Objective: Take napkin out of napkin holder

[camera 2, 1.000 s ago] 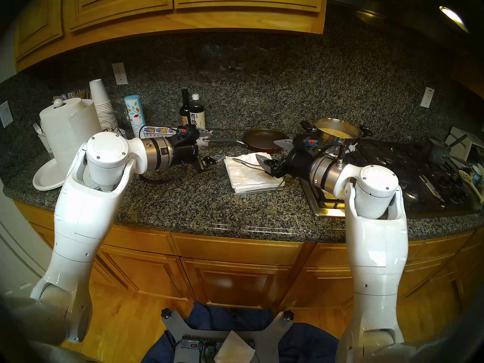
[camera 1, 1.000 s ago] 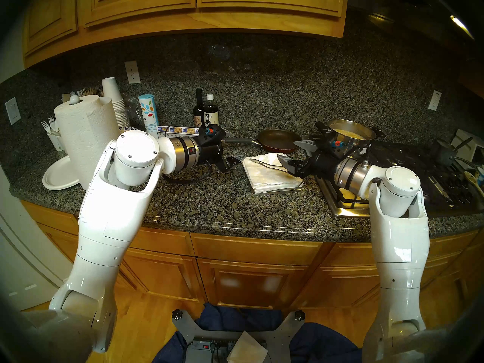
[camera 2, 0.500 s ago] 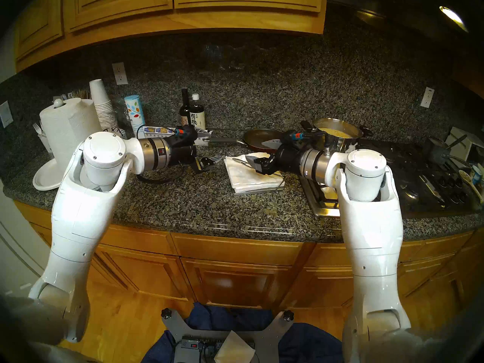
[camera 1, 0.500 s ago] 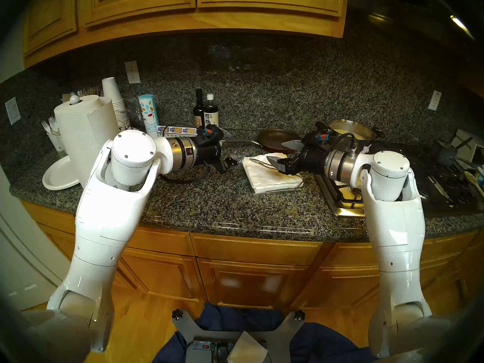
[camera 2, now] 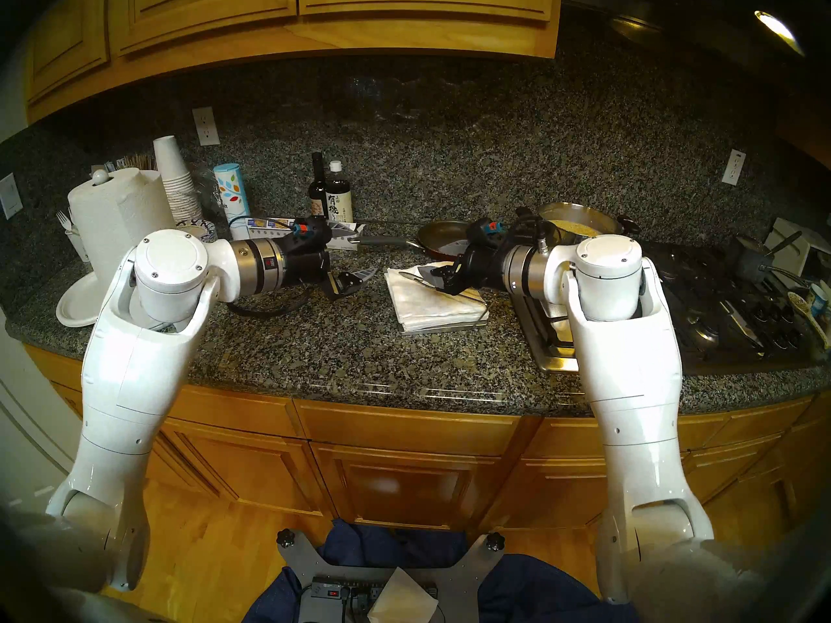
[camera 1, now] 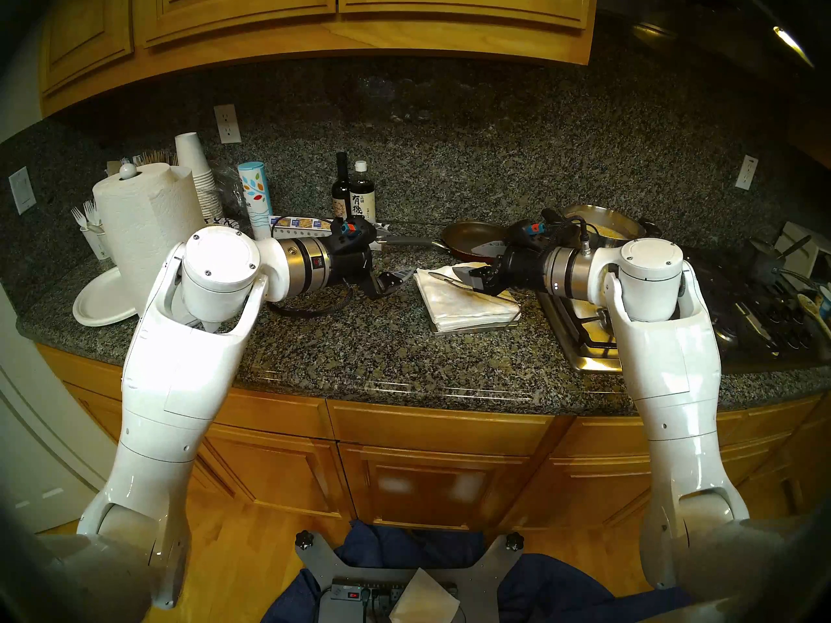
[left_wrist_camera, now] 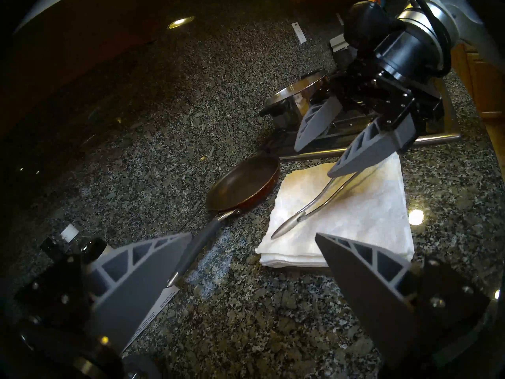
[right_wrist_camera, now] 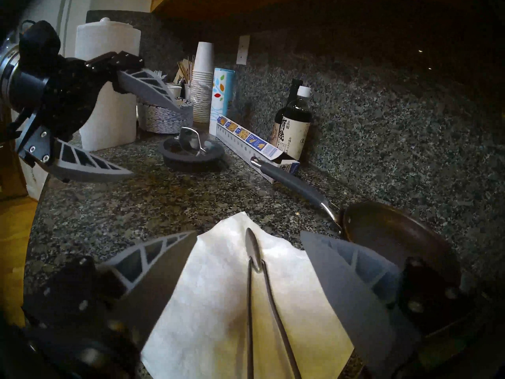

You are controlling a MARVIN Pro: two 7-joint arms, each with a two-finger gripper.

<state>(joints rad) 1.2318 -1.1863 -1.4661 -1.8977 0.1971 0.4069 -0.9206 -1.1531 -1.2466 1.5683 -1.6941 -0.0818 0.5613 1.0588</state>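
Observation:
The napkin holder (camera 1: 476, 327) is a flat grey tray on the counter carrying a stack of white napkins. The top napkin (camera 1: 454, 294) (right_wrist_camera: 218, 302) lies crinkled under the thin wire arm (right_wrist_camera: 252, 250) (left_wrist_camera: 308, 211). My right gripper (camera 1: 476, 262) (right_wrist_camera: 248, 233) hangs open low over the stack's right part, one finger on each side of the wire arm and touching neither side. My left gripper (camera 1: 391, 253) (left_wrist_camera: 252, 235) is open and holds nothing, just left of the stack, apart from it.
A frying pan (left_wrist_camera: 243, 187) sits right behind the stack, its handle pointing left. A steel pot (camera 1: 602, 224) stands on the stove at the right. Bottles (camera 1: 355, 195), a foil box, cups, a paper towel roll (camera 1: 144, 231) and a paper plate crowd the back left.
My right arm has swung left and its gripper has slid further along the wire arm over the napkins, its fingers a little closer together. The left arm has drifted slightly left.

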